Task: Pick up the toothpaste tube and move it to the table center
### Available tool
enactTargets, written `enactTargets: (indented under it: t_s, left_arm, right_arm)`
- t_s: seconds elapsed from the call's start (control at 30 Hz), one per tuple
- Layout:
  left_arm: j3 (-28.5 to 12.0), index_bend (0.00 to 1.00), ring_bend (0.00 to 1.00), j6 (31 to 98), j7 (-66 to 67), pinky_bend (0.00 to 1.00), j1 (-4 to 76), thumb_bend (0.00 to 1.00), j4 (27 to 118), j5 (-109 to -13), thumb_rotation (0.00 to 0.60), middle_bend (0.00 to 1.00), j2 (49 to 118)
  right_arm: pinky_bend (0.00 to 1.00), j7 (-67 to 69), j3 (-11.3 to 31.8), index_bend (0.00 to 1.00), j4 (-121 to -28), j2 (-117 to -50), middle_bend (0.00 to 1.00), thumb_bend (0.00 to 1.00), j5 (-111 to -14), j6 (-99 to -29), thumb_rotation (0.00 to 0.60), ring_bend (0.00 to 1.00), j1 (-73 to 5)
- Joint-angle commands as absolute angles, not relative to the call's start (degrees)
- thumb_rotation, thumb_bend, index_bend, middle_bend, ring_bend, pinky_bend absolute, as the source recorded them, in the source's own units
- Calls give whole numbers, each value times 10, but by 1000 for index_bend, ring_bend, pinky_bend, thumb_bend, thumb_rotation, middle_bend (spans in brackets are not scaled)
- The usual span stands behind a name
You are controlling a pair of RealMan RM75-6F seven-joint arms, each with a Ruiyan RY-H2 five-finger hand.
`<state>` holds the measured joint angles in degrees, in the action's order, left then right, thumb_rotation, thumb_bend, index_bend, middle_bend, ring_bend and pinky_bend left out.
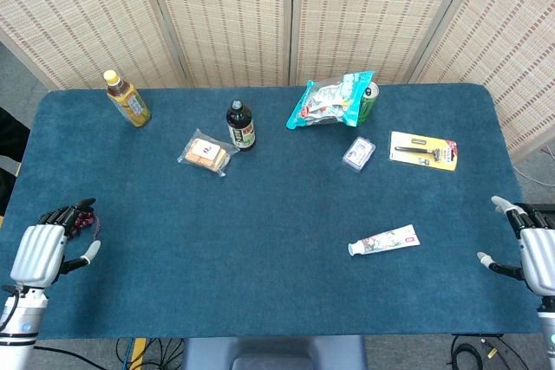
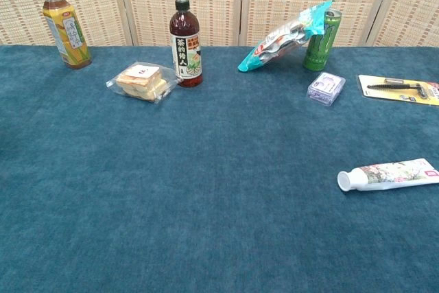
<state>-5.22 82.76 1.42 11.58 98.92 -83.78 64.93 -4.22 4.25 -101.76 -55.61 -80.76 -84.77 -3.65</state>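
Observation:
The toothpaste tube (image 1: pixel 384 241) (image 2: pixel 389 175) is white with a floral print and lies flat on the blue table, right of centre, its cap pointing left. My right hand (image 1: pixel 531 244) hovers at the table's right edge, well to the right of the tube, fingers apart and holding nothing. At the left edge my left hand (image 1: pixel 48 244) hovers with its fingers spread. Neither hand shows in the chest view.
At the back stand a yellow-capped tea bottle (image 1: pixel 128 100), a dark bottle (image 1: pixel 240 125), a wrapped sandwich (image 1: pixel 206 153), a teal snack bag (image 1: pixel 332 100) leaning on a green can (image 1: pixel 368 101), a small clear box (image 1: pixel 358 152) and a carded razor (image 1: pixel 423 151).

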Motion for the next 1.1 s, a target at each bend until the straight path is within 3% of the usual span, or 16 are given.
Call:
enactTargets:
  t_s: [0.03,0.27,0.57,0.83,1.1]
  left_arm:
    - [-52,172,268,825,17,275,116,269,990,-837,600,293,649]
    - [-50,172,268,826,18,275,115,269,995,-841,600,293,643]
    - [-48,172,268,832,8,275,108,269,1003,-845,600,293,625]
    - [-42,172,268,836,0,273,100,269,1006,-849,600,292,616]
    - [-43,172,268,835,-11,273,96,269,998,-842,600,290,617]
  right_arm:
    - [280,-41,41,184,-1016,-557,299,59,-813,-847,600,195,-37]
    - [280,-36,42,184,-1027,-539,305,61,-843,-815,600,195,-62]
    - [279,-63,52,239,-1044,-521,364,101,-884,-702,600,195,-151]
    - [279,-130,45,268,-1030,-561,366,101,-876,-588,600,196,-223]
    - [279,-180,41,289,-989,-624,365,110,-830,-521,600,196,-265]
